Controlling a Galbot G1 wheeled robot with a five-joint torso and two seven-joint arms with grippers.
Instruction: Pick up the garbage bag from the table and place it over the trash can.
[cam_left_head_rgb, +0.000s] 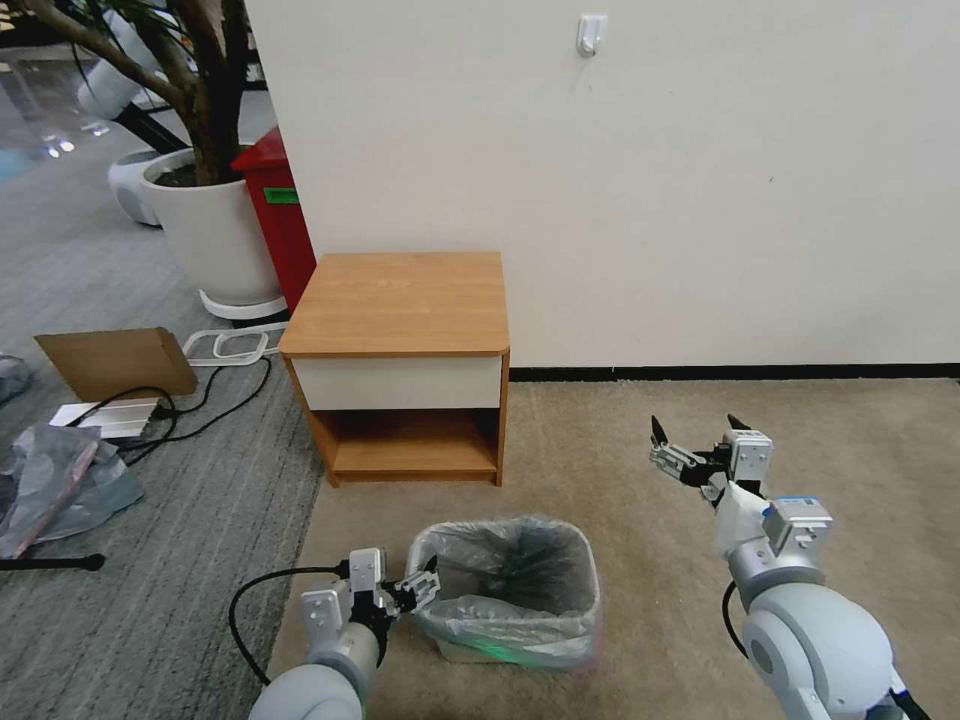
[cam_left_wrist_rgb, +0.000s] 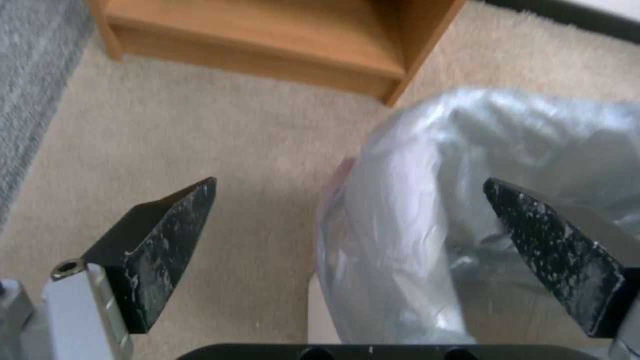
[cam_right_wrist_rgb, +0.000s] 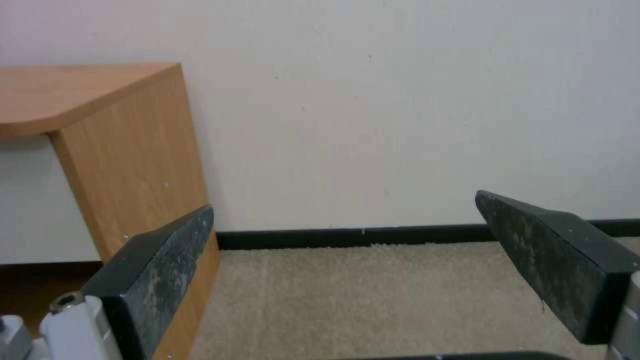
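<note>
The translucent grey garbage bag (cam_left_head_rgb: 505, 570) lines the cream trash can (cam_left_head_rgb: 462, 652) and is folded over its rim, on the beige carpet in front of the table (cam_left_head_rgb: 400, 300). The tabletop is bare. My left gripper (cam_left_head_rgb: 420, 585) is open at the can's left rim. In the left wrist view its black fingers (cam_left_wrist_rgb: 160, 245) straddle a bag-covered corner (cam_left_wrist_rgb: 453, 210) without pinching it, and a faint pink band shows at the bag's edge. My right gripper (cam_left_head_rgb: 695, 425) hovers open above the carpet, right of the table, holding nothing. It faces the wall.
A red bin (cam_left_head_rgb: 280, 220) and a big white plant pot (cam_left_head_rgb: 215, 235) stand left of the table by the wall. Cardboard (cam_left_head_rgb: 120, 360), cables and a flat plastic sheet (cam_left_head_rgb: 55, 480) lie on the grey carpet at left. Beige carpet is open at right.
</note>
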